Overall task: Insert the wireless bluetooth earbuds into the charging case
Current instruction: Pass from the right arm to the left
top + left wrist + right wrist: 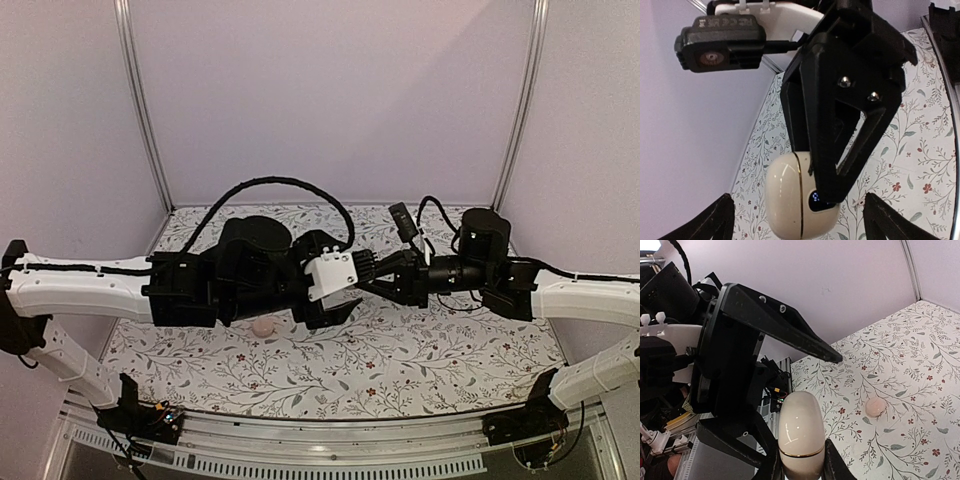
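Right end effector [802,462] clamps charging case [800,430], left end effector [800,220] apart, right wrist shows case [875,407]

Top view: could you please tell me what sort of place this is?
Probably a lab test booth for robots: plain lilac walls with metal posts, a floral tablecloth, and two arms mounted on a rail at the near edge.

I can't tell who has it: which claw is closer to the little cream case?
Right. The right gripper is shut on the charging case, holding it above the table. The left gripper faces it, open, fingers spread either side, not touching.
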